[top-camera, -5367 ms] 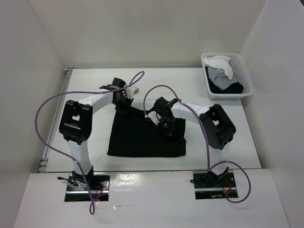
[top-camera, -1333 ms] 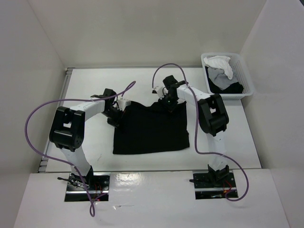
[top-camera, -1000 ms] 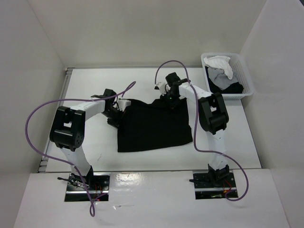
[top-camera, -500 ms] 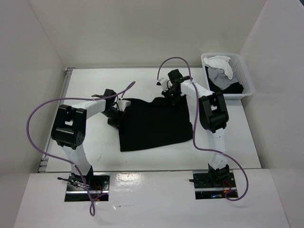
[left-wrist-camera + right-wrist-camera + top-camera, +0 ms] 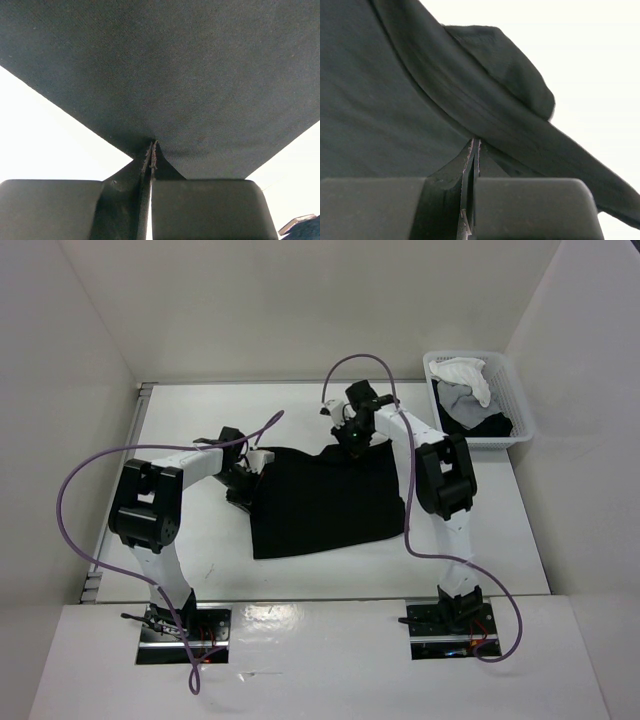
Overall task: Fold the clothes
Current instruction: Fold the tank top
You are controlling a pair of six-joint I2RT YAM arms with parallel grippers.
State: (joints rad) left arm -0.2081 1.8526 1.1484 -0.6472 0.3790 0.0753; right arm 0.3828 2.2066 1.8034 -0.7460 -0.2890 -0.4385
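The left fingers are clenched, with a pinch of the black top caught in the seam between them. In the left wrist view the cloth fans out taut from that pinch. The right fingers are clenched in the same way, grasping a fold of the same garment. A thick rolled hem and a loose flap run off toward 4 o'clock in the right wrist view.

From above, the left fingers hold the top at its 9 o'clock edge, low over the white surface. The right fingers hold it at about 12 o'clock, where the cloth is drawn up into a peak. The black top lies near the middle of the surface. Its body is flat and roughly square, and its near edge slants from 7 o'clock up toward 4 o'clock.

At 2 o'clock on the surface, well apart from the top, stands a white slatted basket. A white cloth garment is heaped at its far end. A grey cloth garment lies under it, and a dark piece of cloth fills the near end.
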